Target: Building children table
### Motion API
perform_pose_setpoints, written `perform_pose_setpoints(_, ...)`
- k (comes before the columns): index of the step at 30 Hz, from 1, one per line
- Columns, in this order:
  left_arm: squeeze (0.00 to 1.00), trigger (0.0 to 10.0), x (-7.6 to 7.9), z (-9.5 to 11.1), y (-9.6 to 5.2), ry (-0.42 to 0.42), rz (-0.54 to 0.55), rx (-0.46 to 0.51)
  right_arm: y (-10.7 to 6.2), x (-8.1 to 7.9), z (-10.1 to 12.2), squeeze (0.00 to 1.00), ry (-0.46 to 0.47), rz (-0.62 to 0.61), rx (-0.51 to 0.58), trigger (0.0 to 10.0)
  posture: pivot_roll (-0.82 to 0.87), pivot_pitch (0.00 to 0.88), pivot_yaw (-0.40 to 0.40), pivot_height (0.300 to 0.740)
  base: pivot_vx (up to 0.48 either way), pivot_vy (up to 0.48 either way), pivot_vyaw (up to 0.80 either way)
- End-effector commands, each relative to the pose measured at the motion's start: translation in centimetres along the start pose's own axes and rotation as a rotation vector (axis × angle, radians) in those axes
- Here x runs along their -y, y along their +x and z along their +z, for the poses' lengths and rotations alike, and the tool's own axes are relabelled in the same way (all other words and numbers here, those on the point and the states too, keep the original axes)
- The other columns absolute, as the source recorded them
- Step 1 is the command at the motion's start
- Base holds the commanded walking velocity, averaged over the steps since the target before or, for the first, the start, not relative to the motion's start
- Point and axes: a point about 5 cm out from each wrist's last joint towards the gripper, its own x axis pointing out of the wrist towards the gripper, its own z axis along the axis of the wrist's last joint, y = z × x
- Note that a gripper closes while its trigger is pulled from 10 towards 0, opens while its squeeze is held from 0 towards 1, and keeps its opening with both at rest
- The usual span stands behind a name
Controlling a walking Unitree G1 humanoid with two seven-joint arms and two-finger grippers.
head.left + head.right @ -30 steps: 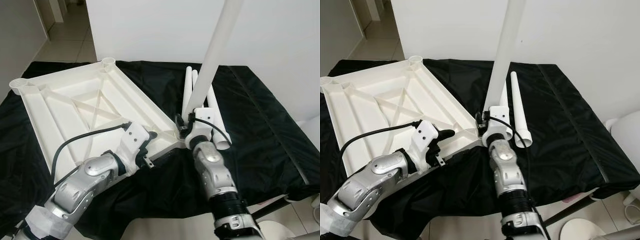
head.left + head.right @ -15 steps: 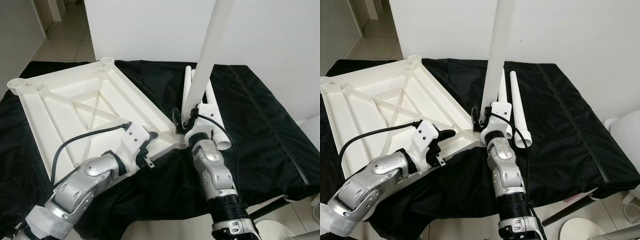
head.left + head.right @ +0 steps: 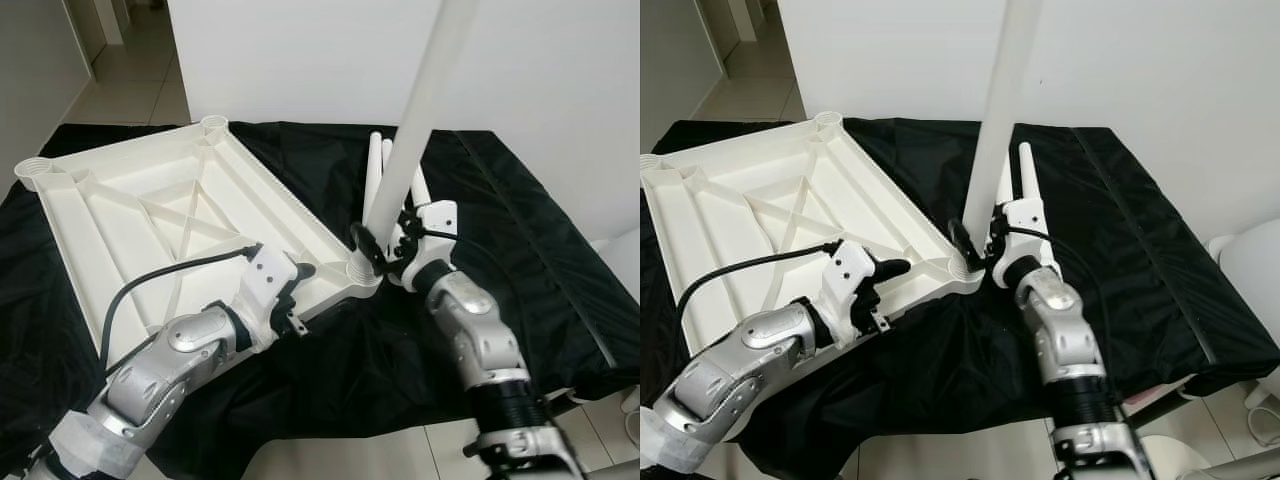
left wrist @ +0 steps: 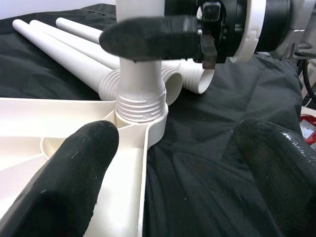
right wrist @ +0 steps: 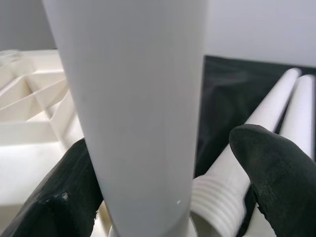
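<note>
The white tabletop (image 3: 130,215) lies upside down on a black cloth (image 3: 520,250). A long white leg (image 3: 420,120) stands upright in the tabletop's near right corner socket (image 4: 140,111). My right gripper (image 3: 385,250) is open around the foot of this leg. In the right wrist view one finger (image 5: 59,197) lies against the leg (image 5: 143,113) and the other stands off it. My left gripper (image 3: 297,295) is open at the tabletop's near edge, just left of the socket; its fingers (image 4: 74,173) are wide apart. Spare legs (image 3: 418,195) lie on the cloth behind.
Empty sockets sit at the tabletop's far corner (image 3: 215,124) and left corner (image 3: 33,168). A white wall (image 3: 300,60) rises right behind the cloth. The cloth drops off at the right edge (image 3: 1200,330), where a white rounded object (image 3: 1252,270) stands.
My right forearm has swung from the near side to the right of the upright leg, turning the gripper around it. The leg now leans slightly right. The left arm has held still.
</note>
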Motion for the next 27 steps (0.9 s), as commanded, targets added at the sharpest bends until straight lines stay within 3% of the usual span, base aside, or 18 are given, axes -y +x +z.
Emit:
perform_pose_setpoints(1,0.0,10.0,0.8,0.5,-0.1,0.018,-0.167,0.005,0.2,-0.1,-0.4,0.0,-0.015,0.063,-0.019,10.0,0.03,0.049,-0.039,0.74,0.0,0.0,0.0)
perform_pose_setpoints(7,0.0,10.0,1.0,0.6,0.1,0.018,-0.173,0.01,0.8,0.5,-1.1,0.0,-0.078,0.174,-0.067,10.0,0.03,0.053,-0.035,0.74,0.0,0.0,0.0)
perform_pose_setpoints(12,0.0,10.0,1.2,0.6,0.2,0.013,-0.179,0.012,1.5,0.7,-1.0,0.0,-0.078,0.22,-0.082,10.0,0.03,0.064,-0.034,0.74,0.0,0.0,0.0)
perform_pose_setpoints(13,0.0,10.0,1.3,0.7,0.2,0.011,-0.182,0.014,1.8,0.9,-0.9,0.0,-0.072,0.228,-0.092,7.0,0.03,0.069,-0.034,0.74,0.0,0.0,0.0)
perform_pose_setpoints(15,0.0,10.0,1.3,0.7,0.2,0.01,-0.183,0.015,2.1,1.0,-0.9,0.0,-0.069,0.232,-0.098,7.0,0.03,0.069,-0.034,0.74,0.0,0.0,0.0)
perform_pose_setpoints(16,0.0,10.0,1.4,0.7,0.2,0.007,-0.184,0.015,2.2,1.1,-1.1,0.0,-0.077,0.241,-0.111,2.6,0.04,0.077,-0.039,0.74,0.0,0.0,0.0)
perform_pose_setpoints(17,0.0,10.0,1.5,0.7,0.2,0.005,-0.184,0.015,2.1,1.2,-1.2,0.0,-0.079,0.245,-0.121,2.6,0.04,0.077,-0.039,0.74,0.0,0.0,0.0)
perform_pose_setpoints(18,0.0,10.0,1.5,0.7,0.2,0.004,-0.184,0.015,2.1,1.3,-1.4,0.0,-0.081,0.25,-0.129,0.7,0.04,0.077,-0.039,0.74,0.0,0.0,0.0)
perform_pose_setpoints(20,0.0,10.0,1.5,0.7,0.2,0.003,-0.184,0.015,2.1,1.4,-1.6,0.0,-0.081,0.253,-0.133,0.7,0.04,0.077,-0.039,0.74,0.0,0.0,0.0)
perform_pose_setpoints(21,0.0,10.0,1.5,0.7,0.1,0.002,-0.183,0.014,2.0,1.5,-1.7,0.0,-0.08,0.26,-0.136,0.0,0.04,0.083,-0.042,0.74,0.0,0.0,0.0)
perform_pose_setpoints(27,0.0,10.0,1.6,0.6,0.1,-0.004,-0.183,0.015,1.4,2.1,-2.2,0.0,-0.069,0.268,-0.145,0.0,0.03,0.082,-0.04,0.74,0.0,0.0,0.0)
